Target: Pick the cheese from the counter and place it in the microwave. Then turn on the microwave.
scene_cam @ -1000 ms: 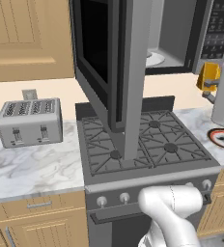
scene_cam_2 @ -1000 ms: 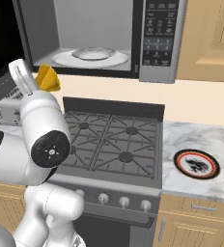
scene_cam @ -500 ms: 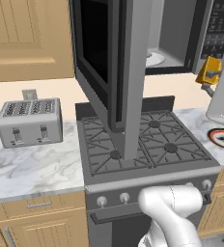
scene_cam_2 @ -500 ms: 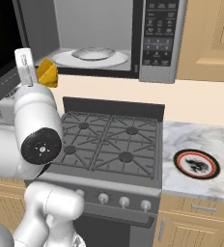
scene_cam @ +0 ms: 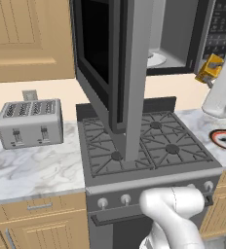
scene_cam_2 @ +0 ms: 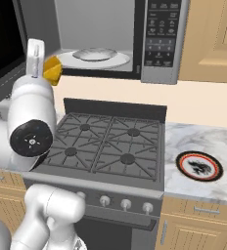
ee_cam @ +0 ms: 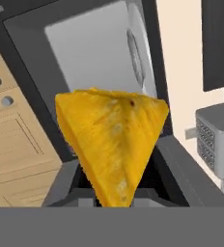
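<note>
Gripping the cheese (ee_cam: 113,144), with the pincer (ee_cam: 115,195) closed narrowly on the wedge's lower point, held in the air well above the table (scene_cam: 32,170). Seen in the left base view as a small yellow block (scene_cam: 210,68) just below the microwave (scene_cam: 217,34) button panel, in front of the open cavity; in the right base view poking out beside the white hand, at the lower left corner of the opening (scene_cam_2: 52,69).

Standing open: the microwave door (scene_cam: 112,58), swung out over the stove (scene_cam: 144,146), white turntable (scene_cam_2: 96,56) inside. Below, a black gas stove with grates, marble table on both sides over light wooden cabinets. On the left stretch, a silver toaster (scene_cam: 29,121); on the right stretch, a round dark plate (scene_cam_2: 199,166) with red rim. Beige wall behind, wooden wall cupboards (scene_cam: 27,39) either side of the microwave.

In the hand view, broad edge of the wedge up toward the cavity, narrow point down between the fingers, long axis running along the pincer's line.
</note>
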Robot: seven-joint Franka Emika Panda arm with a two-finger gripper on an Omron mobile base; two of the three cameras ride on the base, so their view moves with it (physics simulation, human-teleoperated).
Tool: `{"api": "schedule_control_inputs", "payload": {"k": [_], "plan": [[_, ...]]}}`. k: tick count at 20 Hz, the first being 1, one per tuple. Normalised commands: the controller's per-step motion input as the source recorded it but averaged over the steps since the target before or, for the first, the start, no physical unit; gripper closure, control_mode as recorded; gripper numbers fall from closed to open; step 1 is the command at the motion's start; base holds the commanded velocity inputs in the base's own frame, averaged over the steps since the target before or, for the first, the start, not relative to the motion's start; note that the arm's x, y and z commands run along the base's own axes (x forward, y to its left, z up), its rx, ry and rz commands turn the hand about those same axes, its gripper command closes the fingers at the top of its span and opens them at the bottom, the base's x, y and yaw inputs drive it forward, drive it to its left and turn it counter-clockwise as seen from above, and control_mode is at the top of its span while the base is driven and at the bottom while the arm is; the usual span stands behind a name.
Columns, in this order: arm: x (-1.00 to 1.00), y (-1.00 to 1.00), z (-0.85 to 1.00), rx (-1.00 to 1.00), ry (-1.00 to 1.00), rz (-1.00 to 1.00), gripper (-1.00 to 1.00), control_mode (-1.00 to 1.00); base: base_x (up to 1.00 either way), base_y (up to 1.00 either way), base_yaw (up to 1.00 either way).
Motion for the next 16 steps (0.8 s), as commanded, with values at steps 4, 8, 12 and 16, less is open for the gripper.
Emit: {"api": "schedule_control_inputs", "payload": {"k": [4, 8, 12, 16], "plan": [[0.31, 0.0, 0.07, 0.33, 0.18, -0.07, 1.0, -1.0, 0.0, 0.0, 0.0], [0.37, 0.0, 0.0, 0.37, 0.21, -0.07, 1.0, -1.0, 0.0, 0.0, 0.0], [0.42, 0.0, 0.08, 0.38, 0.21, -0.06, 1.0, -1.0, 0.0, 0.0, 0.0], [0.36, 0.0, 0.36, 0.36, 0.21, -0.06, 1.0, -1.0, 0.0, 0.0, 0.0]]}}
